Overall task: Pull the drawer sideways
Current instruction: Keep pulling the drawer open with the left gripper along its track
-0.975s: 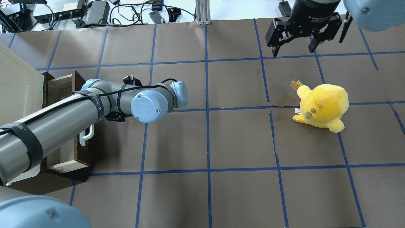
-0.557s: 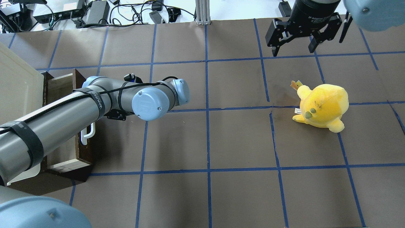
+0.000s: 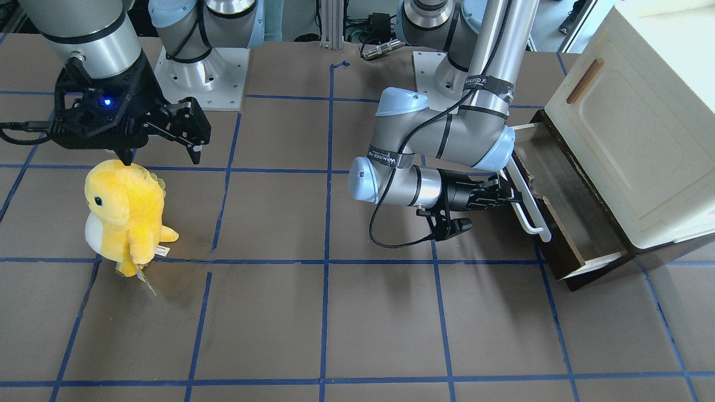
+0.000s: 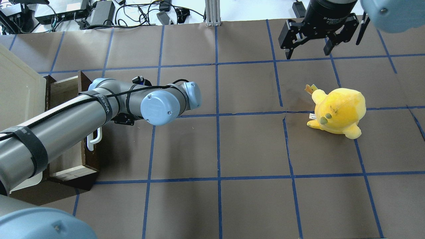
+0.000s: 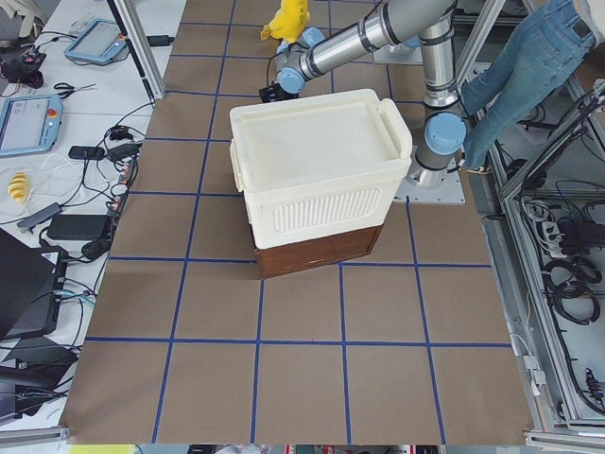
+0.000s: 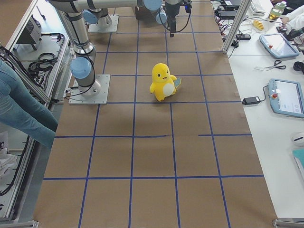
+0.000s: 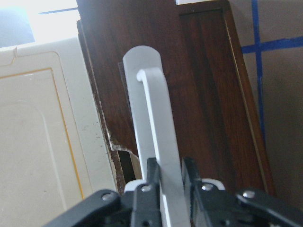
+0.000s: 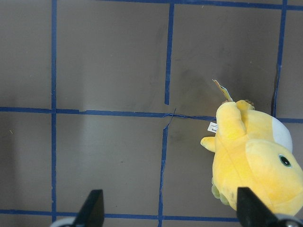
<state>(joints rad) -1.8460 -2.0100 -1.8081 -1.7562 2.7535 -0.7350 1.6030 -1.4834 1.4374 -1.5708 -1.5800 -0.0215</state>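
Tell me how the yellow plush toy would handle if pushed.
The yellow plush toy looks soft, so it would probably squash rather than resist. It stands upright on small feet, so a push high up would likely tip it.

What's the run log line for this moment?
left gripper: shut on handle | drawer: partly open | right gripper: open, empty
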